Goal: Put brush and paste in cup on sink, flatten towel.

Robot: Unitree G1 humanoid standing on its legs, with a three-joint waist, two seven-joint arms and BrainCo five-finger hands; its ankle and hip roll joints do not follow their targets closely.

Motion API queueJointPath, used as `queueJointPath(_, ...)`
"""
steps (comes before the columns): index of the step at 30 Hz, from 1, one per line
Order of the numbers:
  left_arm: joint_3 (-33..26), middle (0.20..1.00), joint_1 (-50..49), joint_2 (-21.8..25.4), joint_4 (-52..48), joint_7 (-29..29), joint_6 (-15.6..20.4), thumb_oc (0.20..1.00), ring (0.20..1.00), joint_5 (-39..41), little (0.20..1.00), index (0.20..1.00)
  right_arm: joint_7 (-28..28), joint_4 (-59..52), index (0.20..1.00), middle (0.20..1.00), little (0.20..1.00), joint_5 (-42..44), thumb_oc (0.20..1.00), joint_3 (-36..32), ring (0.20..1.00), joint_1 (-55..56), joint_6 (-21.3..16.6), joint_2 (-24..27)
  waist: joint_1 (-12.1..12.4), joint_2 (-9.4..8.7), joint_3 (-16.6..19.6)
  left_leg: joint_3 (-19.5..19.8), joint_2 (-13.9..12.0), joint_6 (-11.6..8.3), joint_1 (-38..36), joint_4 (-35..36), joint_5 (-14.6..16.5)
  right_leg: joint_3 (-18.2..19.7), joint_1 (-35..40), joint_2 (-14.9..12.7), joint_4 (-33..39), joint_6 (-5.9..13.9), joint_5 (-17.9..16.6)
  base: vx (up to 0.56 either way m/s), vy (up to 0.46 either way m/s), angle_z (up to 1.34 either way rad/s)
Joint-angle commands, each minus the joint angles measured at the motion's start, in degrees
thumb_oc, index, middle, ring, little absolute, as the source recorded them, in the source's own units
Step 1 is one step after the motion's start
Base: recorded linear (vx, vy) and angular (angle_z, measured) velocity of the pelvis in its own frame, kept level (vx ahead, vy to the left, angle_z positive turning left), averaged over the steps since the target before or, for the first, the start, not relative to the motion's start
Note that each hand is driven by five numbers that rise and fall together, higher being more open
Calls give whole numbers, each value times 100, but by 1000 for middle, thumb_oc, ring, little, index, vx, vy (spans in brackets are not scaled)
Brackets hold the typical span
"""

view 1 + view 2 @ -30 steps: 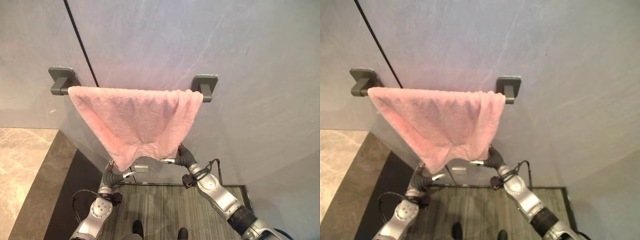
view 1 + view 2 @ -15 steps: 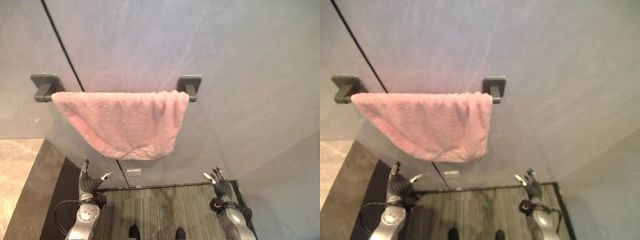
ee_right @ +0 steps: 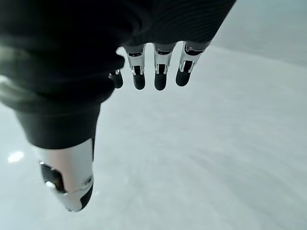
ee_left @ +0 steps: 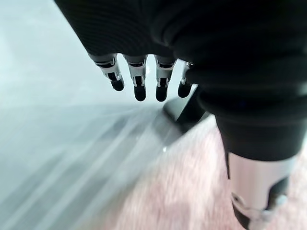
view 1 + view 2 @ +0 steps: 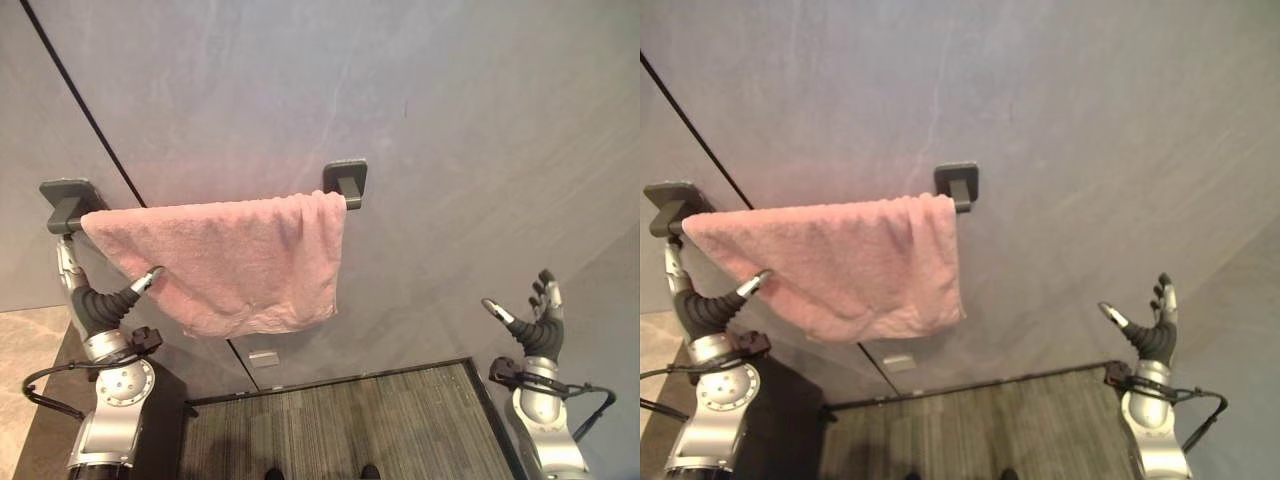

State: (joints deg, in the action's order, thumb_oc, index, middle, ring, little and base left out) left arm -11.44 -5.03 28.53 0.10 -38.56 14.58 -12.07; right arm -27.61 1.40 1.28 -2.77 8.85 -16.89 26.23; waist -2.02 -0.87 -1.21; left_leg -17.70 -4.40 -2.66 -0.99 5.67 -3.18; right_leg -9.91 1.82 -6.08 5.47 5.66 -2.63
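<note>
Here's the pink towel (image 5: pixel 228 262) draped over the dark wall rail (image 5: pixel 342 184), spread along most of the bar between its two brackets, though the lower hem hangs uneven: deeper and bunched toward the left-centre, with a few wrinkles near the right end. The left robot hand (image 5: pixel 100 298) is up by the left end of the towel, just beside the left bracket (image 5: pixel 68 202), its fingers straight and relaxed, thumb pointing toward the cloth; from its wrist view the fingertips (image 4: pixel 139 91) hang loose with pink cloth just past them, gripping nothing. Over on the other side, the right robot hand (image 5: pixel 537 322) is raised well apart from the towel, near the bare grey wall (image 5: pixel 450 120), fingers spread upward and holding nothing; its wrist view confirms relaxed fingers against plain wall.

As for progress: the towel looks largely opened out on the rail, so the flattening step reads as nearly done, perhaps wanting one last smoothing of that sagging hem. The brush, paste and cup aren't before us here, so whether that part is done can't be judged. A sliver of stone tabletop (image 5: pixel 22 340) sits at the lower left, and striped flooring (image 5: pixel 340 420) lies below
</note>
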Motion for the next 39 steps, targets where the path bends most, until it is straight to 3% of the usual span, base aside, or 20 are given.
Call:
queueJointPath(1, -181, 1000, 253, 724, -254, -284, 339, 1000, 1000, -961, 1000, 1000, -147, -546, 1000, 1000, 1000, -1121, 1000, -134, 1000, -301, -313, 240, 68, -231, 134, -92, -480, -527, 92, -67, -162, -277, 99, -1061, -79, 807, -627, 0, 0, 0)
queueJointPath(3, -158, 1000, 220, 986, -462, -168, 506, 1000, 1000, -1162, 1000, 1000, -49, -872, 1000, 1000, 1000, -1415, 1000, -86, 1000, -371, -367, 504, 101, -237, 141, -78, -481, -531, 105, -67, -165, -285, 97, -1068, -76, 813, -619, -8, 1, 2)
queueJointPath(5, -102, 1000, 103, 1612, -580, -61, 530, 1000, 1000, -1571, 1000, 1000, -31, -1347, 1000, 1000, 1000, -1919, 1000, 58, 1000, -541, -398, 958, 152, -244, 121, -72, -479, -534, 110, -67, -164, -299, 104, -1082, -74, 829, -611, 0, 0, 0)
queueJointPath(11, -33, 1000, -143, 2120, -713, 250, 673, 1000, 1000, -1681, 1000, 1000, 178, -1906, 1000, 1000, 1000, -2444, 1000, 566, 1000, -895, -398, 1525, 205, -262, 79, -77, -473, -520, 114, -67, -167, -306, 106, -1077, -73, 839, -576, -6, 1, 0)
queueJointPath(16, 222, 1000, -250, 2591, -638, 743, 715, 1000, 1000, -1656, 1000, 1000, 658, -1928, 1000, 1000, 1000, -2914, 1000, 1329, 1000, -1586, -107, 2079, 274, -300, 2, -109, -478, -503, 100, -67, -168, -271, 74, -1073, -63, 840, -562, 0, 0, 0)
queueJointPath(22, 266, 1000, -280, 2674, -506, 1124, 711, 1000, 1000, -1523, 1000, 1000, 997, -2035, 1000, 1000, 1000, -2998, 1000, 1523, 1000, -1904, 31, 2108, 286, -319, -97, -135, -475, -488, 122, -67, -171, -245, 19, -1075, -61, 841, -575, 0, 0, 0)
queueJointPath(27, 440, 1000, -152, 3042, -413, 1607, 685, 1000, 1000, -1501, 1000, 1000, 1177, -2086, 1000, 1000, 1000, -3108, 1000, 1674, 1000, -2364, 142, 2204, 274, -300, -212, -155, -468, -485, 206, -67, -197, -207, -82, -1088, -52, 841, -611, 0, 0, 0)
queueJointPath(39, 656, 1000, -59, 3550, -420, 1860, 648, 1000, 1000, -1777, 1000, 1000, 1272, -2037, 1000, 1000, 1000, -3366, 1000, 2302, 1000, -3412, 240, 2207, 311, -303, -312, -261, -490, -490, 316, -67, -227, -87, -314, -1078, -47, 858, -693, -5, 4, -2)
